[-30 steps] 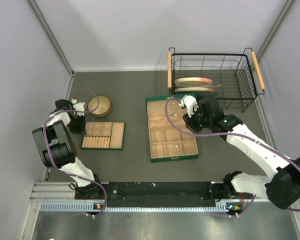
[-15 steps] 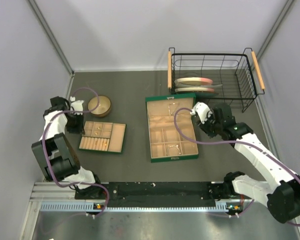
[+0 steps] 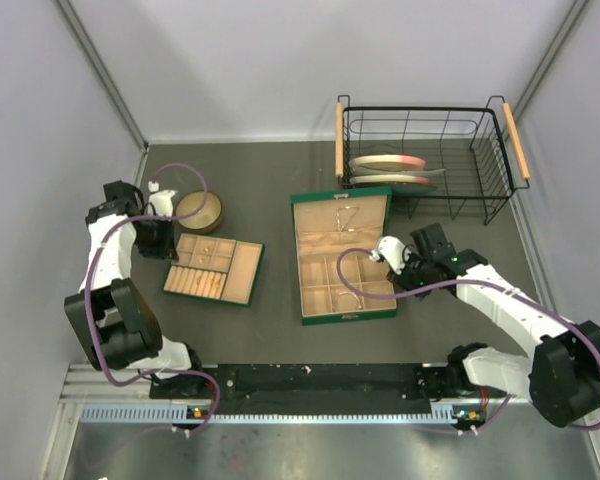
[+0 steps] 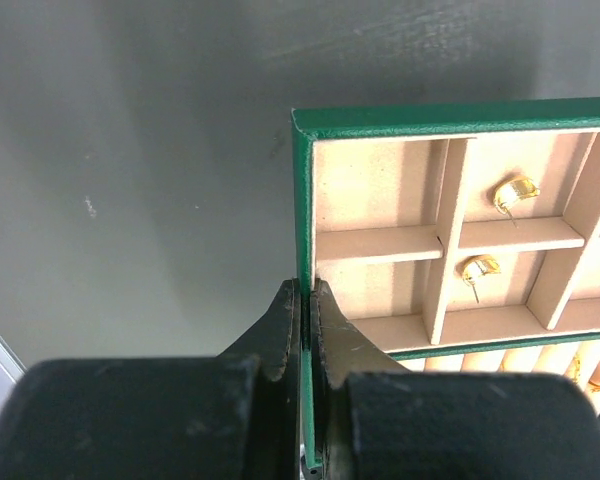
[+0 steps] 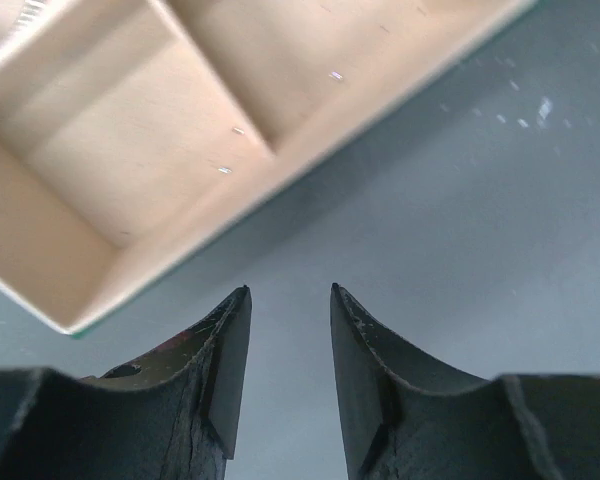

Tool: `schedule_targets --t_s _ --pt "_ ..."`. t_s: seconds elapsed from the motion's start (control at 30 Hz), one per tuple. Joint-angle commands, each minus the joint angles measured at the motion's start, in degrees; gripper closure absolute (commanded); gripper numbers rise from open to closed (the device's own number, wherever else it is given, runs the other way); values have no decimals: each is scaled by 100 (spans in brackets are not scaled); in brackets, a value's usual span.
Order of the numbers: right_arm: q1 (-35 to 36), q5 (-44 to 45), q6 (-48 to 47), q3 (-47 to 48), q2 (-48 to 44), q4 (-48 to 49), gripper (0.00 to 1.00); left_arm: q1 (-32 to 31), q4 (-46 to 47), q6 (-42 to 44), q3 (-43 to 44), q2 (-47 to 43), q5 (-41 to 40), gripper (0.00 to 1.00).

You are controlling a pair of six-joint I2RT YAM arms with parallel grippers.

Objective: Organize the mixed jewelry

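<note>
Shows the left gripper (image 4: 305, 300) pinched shut on the thin end wall of the small green tray (image 4: 430, 118), clamping it from both faces and holding nothing else. Records a change from a second ago: finds the tray swung out of square, its right end nearer the large green box (image 3: 346, 317) and its far corner close beside the round wooden bowl (image 3: 198, 210). Locates two small gold pieces (image 4: 515, 192) in separate beige cells near the gripped corner, with a further glint of gold at the lower right edge of the wrist view.

Shows the right gripper (image 5: 288, 300) parted by a moderate gap and carrying nothing, low over bare table (image 5: 480, 200) just beside the large box's right wall. Marks a retreat: places it above the box's compartments a second ago, outside them now. Locates a fine silver chain (image 3: 346, 213) in the box's far compartment; cannot resolve other pieces there at this size.

Suggests a repositioning step rather than a sorting one: draws the gold pieces' tray toward the large box and frees the right gripper for a pick. Warns of the wall slipping from the pinch and of loose pieces hopping cells under an abrupt drag.
</note>
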Motion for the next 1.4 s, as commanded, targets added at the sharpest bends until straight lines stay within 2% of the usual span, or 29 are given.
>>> schedule_targets --t_s 0.0,0.1,0.67,0.87,1.0,1.27,1.37 --pt "564 -319 -87 8 7 9 62 -247 -333 -77 328 -385 289 100" --pt "906 -372 63 131 86 0 62 -361 -447 -112 399 -420 289 100" --pt "1882 -618 1003 1511 1351 246 64 -739 -992 11 425 -973 315 100" --pt "2076 -767 1241 1748 1571 343 64 -1319 -809 -383 285 -939 157 100" --pt "2094 -864 1372 1784 1501 369 64 -1924 -597 -753 311 -772 43 100" --pt "2050 706 1539 1722 1001 431 66 -2839 -439 -1395 697 -237 -230 100" --pt "1787 1120 1654 1739 772 439 66 -3243 -369 -1606 715 -95 -353 100"
